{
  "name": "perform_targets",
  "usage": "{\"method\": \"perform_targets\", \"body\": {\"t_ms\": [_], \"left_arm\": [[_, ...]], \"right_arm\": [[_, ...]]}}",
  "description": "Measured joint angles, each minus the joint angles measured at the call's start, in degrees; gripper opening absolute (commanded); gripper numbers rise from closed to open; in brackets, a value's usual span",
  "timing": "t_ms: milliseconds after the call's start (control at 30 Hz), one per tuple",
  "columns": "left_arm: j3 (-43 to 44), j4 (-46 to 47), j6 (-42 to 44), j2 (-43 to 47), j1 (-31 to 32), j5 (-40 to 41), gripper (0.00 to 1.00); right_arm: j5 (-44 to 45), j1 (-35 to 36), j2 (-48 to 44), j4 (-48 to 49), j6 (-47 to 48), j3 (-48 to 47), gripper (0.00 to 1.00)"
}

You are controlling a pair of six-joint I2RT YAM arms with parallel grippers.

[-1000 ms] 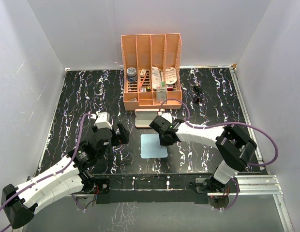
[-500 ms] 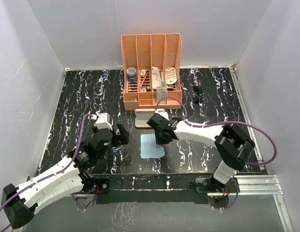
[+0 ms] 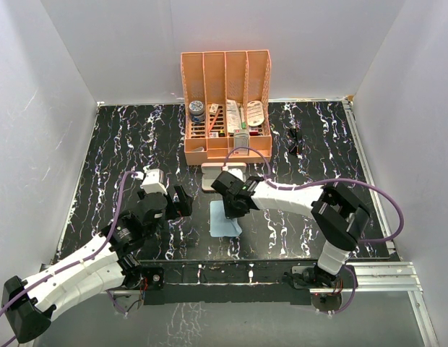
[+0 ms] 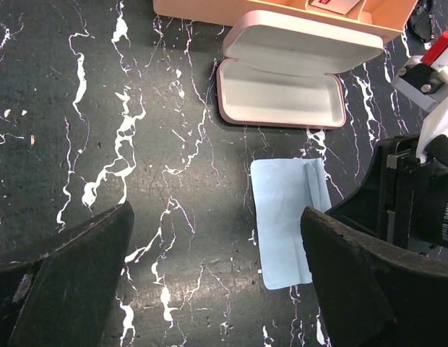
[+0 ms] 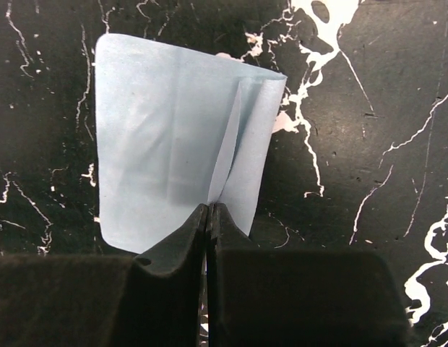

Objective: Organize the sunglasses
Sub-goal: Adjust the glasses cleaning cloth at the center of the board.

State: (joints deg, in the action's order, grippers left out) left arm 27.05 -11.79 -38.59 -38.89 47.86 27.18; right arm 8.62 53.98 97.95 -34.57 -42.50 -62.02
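Note:
The sunglasses lie folded on the table at the back right, to the right of the organizer and far from both grippers. The pink case lies open in front of the organizer. My right gripper is shut on a lifted edge of the light blue cloth, which is partly folded over itself. To the cloth's left, my left gripper hovers open above bare table with nothing between its fingers.
An orange desk organizer with several small items stands at the back centre. White walls close in the table on three sides. A raised metal rail runs along the table's right edge.
My right gripper has moved left with the cloth's right edge, so the cloth now looks narrower and folded over. The left arm has stayed still.

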Motion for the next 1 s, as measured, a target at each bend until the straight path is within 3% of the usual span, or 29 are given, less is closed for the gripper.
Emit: {"method": "perform_targets", "body": {"t_ms": [1000], "left_arm": [[-0.94, 1.49, -0.02, 0.24, 0.0, -0.2, 0.99]], "right_arm": [[-0.02, 1.97, 5.77, -1.88, -0.9, -5.92, 0.0]]}}
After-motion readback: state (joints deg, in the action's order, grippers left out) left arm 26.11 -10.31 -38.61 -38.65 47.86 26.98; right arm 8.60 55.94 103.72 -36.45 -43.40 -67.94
